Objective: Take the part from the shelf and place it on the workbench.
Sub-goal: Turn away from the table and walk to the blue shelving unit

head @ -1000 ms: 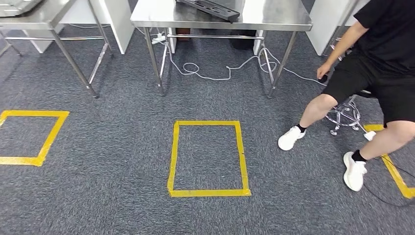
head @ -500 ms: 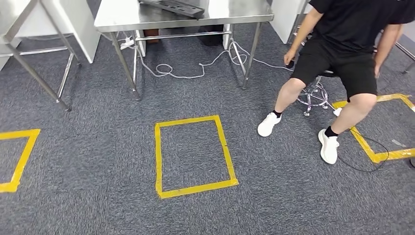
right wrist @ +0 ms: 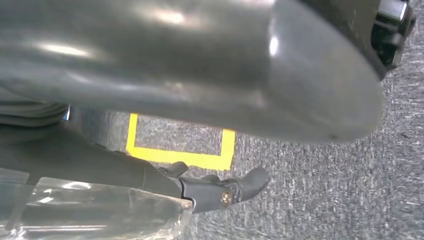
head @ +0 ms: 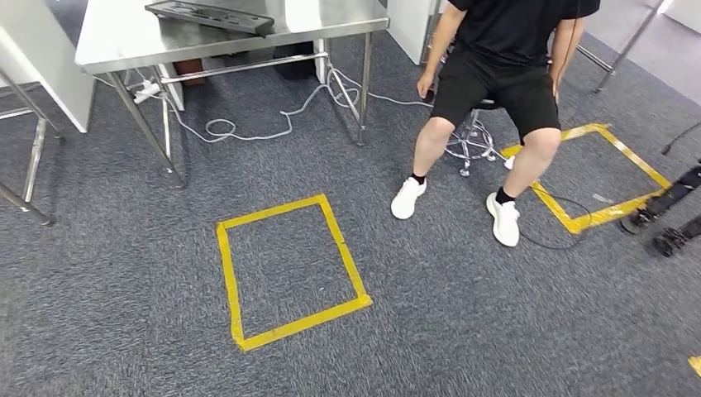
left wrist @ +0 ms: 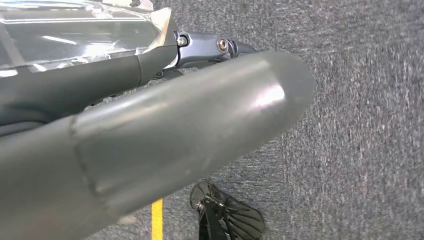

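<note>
**Item: part** (left wrist: 75, 35), which thing it is, I cannot tell.

**Location:** not in the robot's own hands. In the left wrist view the clear plastic is the left hand's own covering. In the right wrist view it (right wrist: 90, 210) is the right hand's own covering, with a yellow tape outline on the carpet beyond. Whether that outline is the square listed below, I cannot tell.

**Hands:** both are open and empty. The fingers touch nothing.

**Handling (judged):** light; semi-stiff, likely to flex or crack if squeezed. The smooth surface looks slippery, so support from beneath at two opposite edges suits it better than a hard pinch. Keep it level.

**Landmark:** tape square (head: 230, 281) on the grey carpet.

**Placed from the square:**
- Steel surface (head: 124, 37): beyond it, to the left, well apart.
- Black tray (head: 211, 16): on that surface.
- Cables (head: 248, 128): beyond it, under the surface.
- Seated person (head: 496, 50) on a stool (head: 471, 145): beyond it, to the right, one shoe near its far right corner.

**Status (judged):** nothing in hand.
</note>
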Robot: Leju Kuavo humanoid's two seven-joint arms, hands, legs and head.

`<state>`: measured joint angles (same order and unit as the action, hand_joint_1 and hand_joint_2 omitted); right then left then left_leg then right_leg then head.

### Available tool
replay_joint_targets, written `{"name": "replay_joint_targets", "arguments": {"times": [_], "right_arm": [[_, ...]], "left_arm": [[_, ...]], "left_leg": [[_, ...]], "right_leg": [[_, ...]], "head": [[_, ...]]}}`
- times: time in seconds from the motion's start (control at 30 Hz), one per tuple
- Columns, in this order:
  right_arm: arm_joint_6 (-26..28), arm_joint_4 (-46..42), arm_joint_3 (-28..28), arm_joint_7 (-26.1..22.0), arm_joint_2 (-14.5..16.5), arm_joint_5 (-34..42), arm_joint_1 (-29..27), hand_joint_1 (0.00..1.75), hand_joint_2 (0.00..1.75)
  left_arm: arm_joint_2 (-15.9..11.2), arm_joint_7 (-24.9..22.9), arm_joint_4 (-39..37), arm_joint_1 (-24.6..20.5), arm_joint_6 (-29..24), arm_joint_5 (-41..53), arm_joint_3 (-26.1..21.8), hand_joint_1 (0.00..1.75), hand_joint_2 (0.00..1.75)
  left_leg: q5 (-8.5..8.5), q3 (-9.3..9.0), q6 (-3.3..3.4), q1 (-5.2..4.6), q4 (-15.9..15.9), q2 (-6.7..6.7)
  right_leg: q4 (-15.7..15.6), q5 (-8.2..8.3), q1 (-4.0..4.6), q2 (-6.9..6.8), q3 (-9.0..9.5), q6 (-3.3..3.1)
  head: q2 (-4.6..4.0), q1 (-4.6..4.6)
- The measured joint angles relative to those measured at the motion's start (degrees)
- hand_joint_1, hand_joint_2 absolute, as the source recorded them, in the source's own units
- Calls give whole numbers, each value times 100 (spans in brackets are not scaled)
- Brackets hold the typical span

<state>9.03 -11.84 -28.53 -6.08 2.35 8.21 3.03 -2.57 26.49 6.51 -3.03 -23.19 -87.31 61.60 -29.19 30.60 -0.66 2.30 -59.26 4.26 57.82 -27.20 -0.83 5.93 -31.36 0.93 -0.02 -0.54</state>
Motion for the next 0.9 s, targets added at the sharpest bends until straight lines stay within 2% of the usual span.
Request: {"name": "replay_joint_targets", "arguments": {"times": [0.07,0.1,0.13,0.2,0.27,0.3,0.33,0.37,0.43,0.47,0.5,0.57,0.6,0.67,0.7,0.73,0.77,0.8,0.83,0.87,0.9], "right_arm": [[49,3,-1,3,2,27,-31,0,0],[70,7,-1,10,4,38,-57,0,0],[87,10,-1,21,9,46,-74,0,0],[110,15,-1,36,24,54,-80,0,0],[117,17,-1,40,39,57,-77,0,0],[117,17,-1,40,43,58,-82,0,0],[117,19,-1,41,45,60,-91,0,0],[118,21,-1,41,44,61,-99,0,0],[118,23,-1,42,42,64,-98,0,0],[119,23,-1,42,40,66,-89,0,0],[120,23,-1,42,39,66,-82,0,0],[122,25,-1,42,38,66,-89,0,0],[122,27,-1,42,42,66,-99,0,0],[122,30,-1,45,48,66,-110,0,0],[120,30,-1,47,52,66,-106,0,0],[116,30,-1,49,52,66,-101,0,0],[111,31,-1,51,52,66,-99,0,0],[105,31,-1,57,52,66,-103,0,0],[98,32,-1,69,50,65,-111,0,0],[91,34,-2,84,49,61,-118,0,0],[84,35,-3,99,48,55,-119,0,0]], "left_arm": [[1,7,0,-5,38,42,34,0,0],[1,6,0,-8,57,69,59,0,0],[1,6,0,-7,74,89,83,0,0],[-2,1,0,6,96,123,113,0,0],[-4,-6,0,22,102,139,132,0,0],[-5,-8,0,24,105,141,138,0,0],[-5,-9,0,22,108,144,143,0,0],[-5,-9,0,17,111,145,149,0,0],[-5,-9,0,10,115,149,167,0,0],[-5,-9,0,8,116,150,175,0,0],[-5,-10,0,5,117,150,180,0,0],[-4,-13,1,-17,118,150,184,0,0],[-4,-13,1,-31,118,150,186,0,0],[-3,-19,2,-40,119,154,198,0,0],[-4,-29,2,-30,119,157,210,0,0],[-5,-43,2,-14,119,161,223,0,0],[-7,-62,2,3,118,163,233,0,0],[-7,-78,2,16,118,164,240,0,0],[-7,-92,2,24,117,166,242,0,0],[-7,-107,2,26,114,166,244,0,0],[-7,-122,2,27,108,165,245,0,0]], "left_leg": [[13,16,84,-43,25,-108],[33,19,135,-56,41,-174],[54,25,194,-61,59,-246],[76,50,273,-73,73,-407],[81,78,300,-97,72,-589],[82,88,301,-106,71,-672],[83,91,301,-113,71,-748],[83,87,299,-116,70,-818],[74,61,272,-136,66,-948],[64,44,244,-149,63,-1009],[53,27,209,-161,60,-1065],[41,-9,138,-160,69,-1178],[17,-16,103,-142,48,-1152],[-205,87,48,-103,-232,-863],[-399,212,29,-85,-530,-664],[-604,371,14,-79,-892,-523],[-748,515,-1,-76,-1219,-461],[-790,602,-18,-70,-1413,-432],[-713,602,-35,-56,-1413,-417],[-537,509,-52,-33,-1209,-393],[-322,357,-71,0,-871,-324]], "right_leg": [[9,30,-1,97,-99,94],[47,12,-2,53,-147,122],[168,-58,-1,-51,-219,129],[752,-362,3,-346,-505,86],[1454,-648,1,-477,-831,71],[1599,-682,-3,-503,-875,95],[1531,-632,-6,-529,-804,132],[1241,-516,-9,-576,-616,170],[434,-264,18,-837,-144,193],[156,-186,42,-939,-2,169],[19,-150,69,-1001,54,133],[-5,-122,95,-886,27,58],[-23,-99,60,-825,44,23],[-61,-40,-18,-704,70,-71],[-66,-17,-45,-645,74,-110],[-64,-5,-37,-576,56,-137],[-62,2,-29,-502,46,-147],[-57,4,-24,-425,43,-149],[-46,4,-25,-344,44,-147],[-26,1,-30,-264,46,-141],[6,-9,-38,-187,42,-126]], "head": [[1,-2],[1,-2],[1,-14],[2,-44],[2,-58],[2,-58],[1,-59],[1,-58],[0,-62],[0,-59],[0,-57],[-1,-51],[0,-49],[1,-27],[1,-15],[1,-7],[1,-7],[1,-8],[1,-8],[1,-8],[1,-7]]}}
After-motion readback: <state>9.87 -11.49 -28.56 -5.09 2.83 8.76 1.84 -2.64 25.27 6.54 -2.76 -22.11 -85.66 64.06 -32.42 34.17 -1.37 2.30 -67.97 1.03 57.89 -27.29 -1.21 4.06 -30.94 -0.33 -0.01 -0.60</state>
